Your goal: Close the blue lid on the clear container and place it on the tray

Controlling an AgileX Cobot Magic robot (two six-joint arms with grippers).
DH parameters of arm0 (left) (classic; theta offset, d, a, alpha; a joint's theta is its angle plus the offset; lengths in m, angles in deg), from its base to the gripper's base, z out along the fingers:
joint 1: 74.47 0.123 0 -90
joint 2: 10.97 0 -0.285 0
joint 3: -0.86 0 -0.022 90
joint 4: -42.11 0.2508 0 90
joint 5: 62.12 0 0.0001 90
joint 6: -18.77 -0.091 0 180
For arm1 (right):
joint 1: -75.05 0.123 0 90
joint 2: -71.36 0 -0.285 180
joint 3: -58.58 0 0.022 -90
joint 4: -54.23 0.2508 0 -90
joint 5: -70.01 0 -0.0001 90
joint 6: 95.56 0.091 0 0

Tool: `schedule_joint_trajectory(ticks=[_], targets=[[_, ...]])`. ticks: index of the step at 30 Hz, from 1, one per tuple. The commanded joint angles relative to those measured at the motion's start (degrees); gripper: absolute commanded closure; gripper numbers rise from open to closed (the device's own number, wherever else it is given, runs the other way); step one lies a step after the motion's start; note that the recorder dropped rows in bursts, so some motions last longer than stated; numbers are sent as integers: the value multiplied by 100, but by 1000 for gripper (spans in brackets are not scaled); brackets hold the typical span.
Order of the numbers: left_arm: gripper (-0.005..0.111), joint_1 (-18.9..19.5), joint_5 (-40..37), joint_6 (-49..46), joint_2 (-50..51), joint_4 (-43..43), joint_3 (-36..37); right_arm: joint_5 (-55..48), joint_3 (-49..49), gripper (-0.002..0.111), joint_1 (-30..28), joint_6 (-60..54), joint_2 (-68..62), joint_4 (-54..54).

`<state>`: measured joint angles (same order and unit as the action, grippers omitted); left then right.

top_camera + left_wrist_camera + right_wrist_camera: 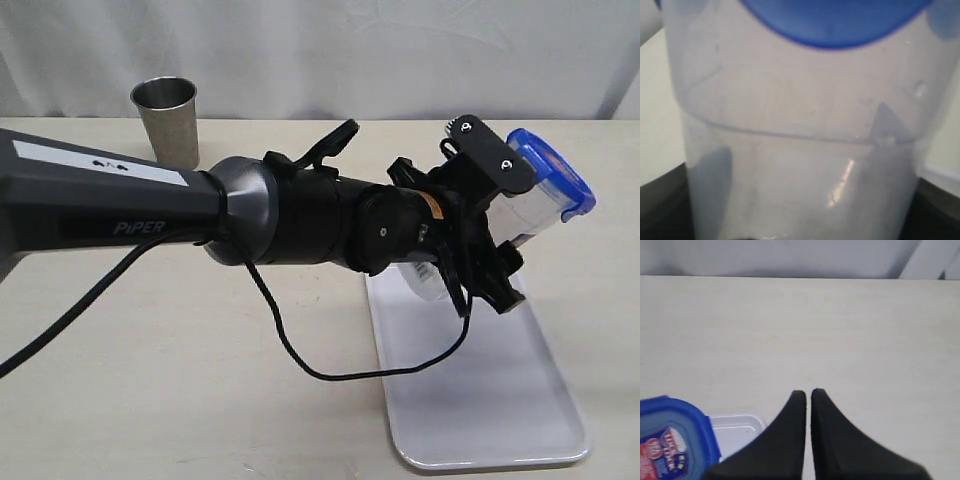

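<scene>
Left gripper (pixel 497 222), reaching across from the left, clamps the clear container (pixel 535 208) by its sides over the far end of the tray (pixel 480 400), blue lid (pixel 555 165) on its mouth; right gripper (pixel 807 396) hovers pressed together above the table (pixel 840 330)

Place: a robot lab test bench, as far as I can see.
Surface: bare pale beige tabletop (pixel 150 390) beneath me.
Backdrop: white draped cloth curtain (pixel 350 50).
Machine: my black robot arm marked PIPER (pixel 110 205).
</scene>
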<state>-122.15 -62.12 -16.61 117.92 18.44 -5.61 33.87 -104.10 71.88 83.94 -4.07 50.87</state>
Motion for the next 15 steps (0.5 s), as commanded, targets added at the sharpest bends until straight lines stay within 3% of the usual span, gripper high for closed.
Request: schedule_joint_trajectory(ticks=[1,6,12,15], targets=[[107,-4,253,50,-16,64,-36,528,424,104,-18,324,-427,12],[107,-4,52,50,-16,353,-36,295,412,104,-376,-1002,-995,1660],[107,-4,112,-29,-16,365,-36,-565,494,104,-1466,-3653,-1833,5107],[107,-4,159,-60,-16,365,-36,-1013,523,104,-1602,-4154,-2243,5801]])
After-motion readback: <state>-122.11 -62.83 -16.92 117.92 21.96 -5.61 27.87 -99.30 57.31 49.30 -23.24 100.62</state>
